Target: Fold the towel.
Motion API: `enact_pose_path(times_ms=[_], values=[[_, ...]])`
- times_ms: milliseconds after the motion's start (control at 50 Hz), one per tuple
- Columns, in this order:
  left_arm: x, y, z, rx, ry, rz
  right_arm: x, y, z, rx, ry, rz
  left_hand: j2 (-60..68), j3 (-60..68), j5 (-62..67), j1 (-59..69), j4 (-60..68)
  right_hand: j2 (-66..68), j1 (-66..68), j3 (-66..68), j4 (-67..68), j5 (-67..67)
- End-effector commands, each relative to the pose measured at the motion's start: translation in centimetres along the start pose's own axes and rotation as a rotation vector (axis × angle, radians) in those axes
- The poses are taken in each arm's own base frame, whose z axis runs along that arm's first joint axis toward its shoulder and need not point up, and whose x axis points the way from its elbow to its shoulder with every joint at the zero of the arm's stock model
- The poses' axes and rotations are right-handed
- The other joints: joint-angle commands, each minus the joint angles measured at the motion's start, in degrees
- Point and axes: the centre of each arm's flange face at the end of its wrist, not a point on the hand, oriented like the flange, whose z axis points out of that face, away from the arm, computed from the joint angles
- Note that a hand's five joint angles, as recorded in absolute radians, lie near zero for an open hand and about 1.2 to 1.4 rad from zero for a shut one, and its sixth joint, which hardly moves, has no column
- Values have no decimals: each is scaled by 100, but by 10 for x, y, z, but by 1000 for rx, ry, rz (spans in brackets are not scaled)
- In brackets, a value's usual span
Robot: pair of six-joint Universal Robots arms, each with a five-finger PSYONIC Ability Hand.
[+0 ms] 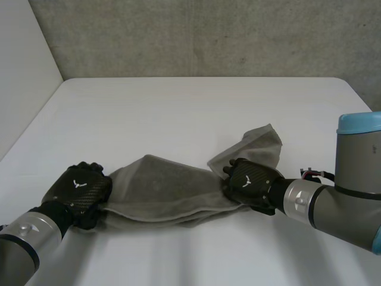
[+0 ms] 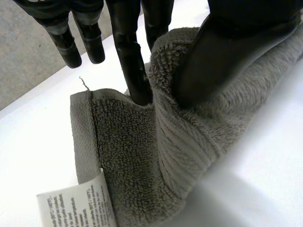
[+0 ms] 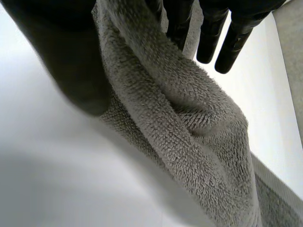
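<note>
Both towel (image 1: 161, 187) ends seem pinched, by left hand (image 1: 80, 186) and right hand (image 1: 250, 182).

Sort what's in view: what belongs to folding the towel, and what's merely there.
For the job: grey towel; left hand, pinching one end; right hand, pinching the other end.
Merely there: white table under it all; wall behind the table.

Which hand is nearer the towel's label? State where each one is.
Left. The left hand pinches the towel at one end, with the label just beyond its fingers. The right hand grips the towel's other end, away from the label.
</note>
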Motion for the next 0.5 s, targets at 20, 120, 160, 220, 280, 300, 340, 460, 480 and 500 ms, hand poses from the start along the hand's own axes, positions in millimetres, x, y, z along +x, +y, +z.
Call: enact_pose_path(times_ms=[20, 120, 160, 220, 280, 300, 340, 460, 480, 500], values=[[1, 0, 0, 1, 5, 2, -1, 8, -5, -11, 5, 50, 84, -293, -27, 54, -336, 2330, 2310, -244, -437, 2279], [4, -1, -1, 7, 13, 7, -1, 7, -6, -10, 7, 190, 251, -293, 141, 221, -336, 2610, 2590, -244, -437, 2559], [4, -2, -1, 10, 15, 8, 1, 4, -8, -4, 15, 230, 353, -293, 242, 323, -336, 2610, 2590, -244, -437, 2559], [2, -6, 3, 32, 8, 14, 11, -3, -12, 28, 57, 281, 854, -293, 744, 825, -336, 2610, 2590, -244, -437, 2559], [-5, -15, 21, 75, -8, 26, 30, -10, -10, 83, 136, 296, 1177, -293, 1066, 1147, -336, 2610, 2590, -244, -437, 2559], [-5, -15, 21, 75, -8, 26, 30, -10, -10, 83, 137, 296, 1177, -293, 1067, 1147, -336, 2610, 2590, -244, -437, 2559], [-16, -29, 45, 119, -31, 38, 58, -14, -3, 149, 242, 302, 1242, -293, 1132, 1213, -336, 2610, 2590, -244, -437, 2559], [-38, -72, 83, 244, -84, 68, 122, -23, 7, 247, 438, 283, 1242, -293, 1132, 1213, -336, 2610, 2590, -244, -437, 2559], [-46, -96, 91, 314, -111, 80, 149, -33, 0, 287, 522, 276, 1242, -293, 1132, 1213, -336, 2610, 2590, -244, -437, 2559], [-52, -122, 93, 389, -139, 87, 175, -46, -12, 340, 609, 283, 1242, -293, 1132, 1213, -336, 2610, 2590, -244, -437, 2559]])
